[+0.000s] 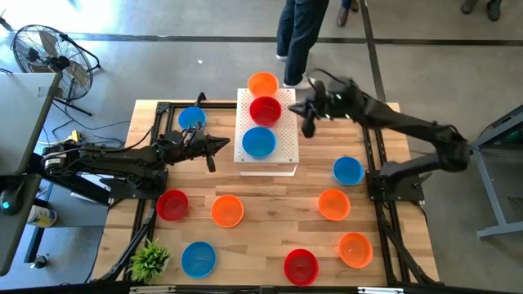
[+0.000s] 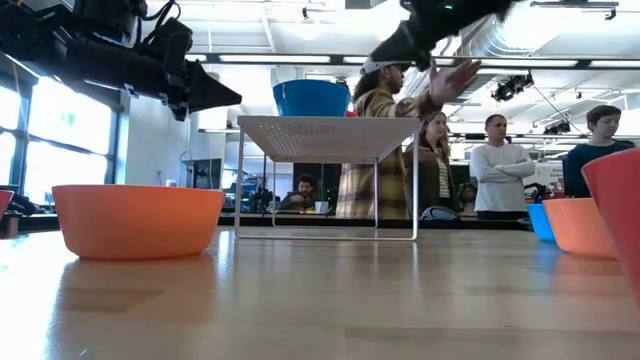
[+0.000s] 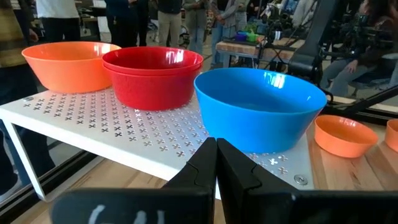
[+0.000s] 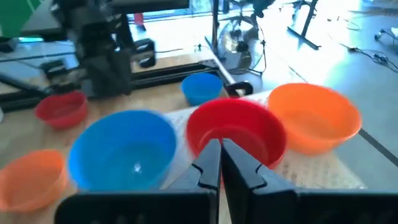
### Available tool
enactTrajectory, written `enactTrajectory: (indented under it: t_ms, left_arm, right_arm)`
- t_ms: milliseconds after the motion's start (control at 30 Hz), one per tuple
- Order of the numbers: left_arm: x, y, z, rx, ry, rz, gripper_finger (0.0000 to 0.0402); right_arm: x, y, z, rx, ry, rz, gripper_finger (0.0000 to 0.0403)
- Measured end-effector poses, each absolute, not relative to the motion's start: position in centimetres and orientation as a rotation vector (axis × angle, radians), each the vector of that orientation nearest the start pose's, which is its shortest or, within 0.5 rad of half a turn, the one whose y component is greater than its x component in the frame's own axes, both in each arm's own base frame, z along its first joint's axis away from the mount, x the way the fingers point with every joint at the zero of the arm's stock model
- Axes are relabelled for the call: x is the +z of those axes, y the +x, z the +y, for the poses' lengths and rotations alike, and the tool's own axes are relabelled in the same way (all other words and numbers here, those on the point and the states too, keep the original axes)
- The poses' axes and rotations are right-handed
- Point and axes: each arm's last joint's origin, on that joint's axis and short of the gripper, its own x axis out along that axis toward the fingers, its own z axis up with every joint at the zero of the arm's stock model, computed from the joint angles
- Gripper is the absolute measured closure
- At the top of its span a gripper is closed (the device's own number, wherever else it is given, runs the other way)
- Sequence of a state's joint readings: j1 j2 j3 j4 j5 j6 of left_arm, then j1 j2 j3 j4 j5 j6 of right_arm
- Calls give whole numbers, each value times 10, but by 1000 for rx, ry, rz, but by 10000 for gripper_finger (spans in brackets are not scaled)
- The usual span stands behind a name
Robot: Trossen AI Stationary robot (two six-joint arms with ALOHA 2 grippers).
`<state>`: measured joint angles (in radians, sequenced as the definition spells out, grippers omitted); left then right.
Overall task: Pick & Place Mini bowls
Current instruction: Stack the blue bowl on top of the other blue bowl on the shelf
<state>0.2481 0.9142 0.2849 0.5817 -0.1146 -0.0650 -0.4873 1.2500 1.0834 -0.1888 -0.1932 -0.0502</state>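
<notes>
Left gripper (image 1: 219,145) hovers at nine o'clock of the white platform (image 1: 283,152), fingers pressed together, empty. On the platform sit blue bowl (image 1: 258,141), two nested red bowls (image 1: 265,110), orange bowl (image 1: 262,83). Right gripper (image 1: 308,126) hangs at three o'clock, fingers together, empty.

Your two arms are dark, near-black, built of slim tubular links with bulkier rounded joint housings. The left gripper (image 3: 216,163) ends in two matte black fingers (image 3: 200,167), wedge-shaped, tapering to blunt tips; behind them you see a flat black crossbar with faint pale scrawled marks. The right gripper (image 4: 221,160) matches it: same black tapered fingers (image 4: 208,163), same dark crossbar behind.
</notes>
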Motion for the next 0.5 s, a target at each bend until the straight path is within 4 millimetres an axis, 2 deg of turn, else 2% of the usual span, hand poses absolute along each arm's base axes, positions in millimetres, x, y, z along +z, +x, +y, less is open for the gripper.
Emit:
enactTrajectory:
  t_ms: [200,333,500]
  left_arm:
    - [218,187,52,401,-73,164,399]
    - [231,190,53,432,-93,254,399]
    - [243,192,49,322,-129,363,399]
  right_arm:
    - [313,212,-96,-269,53,269,401]
    - [299,192,-83,-259,50,248,402]
    - [296,173,-72,-285,20,198,402]
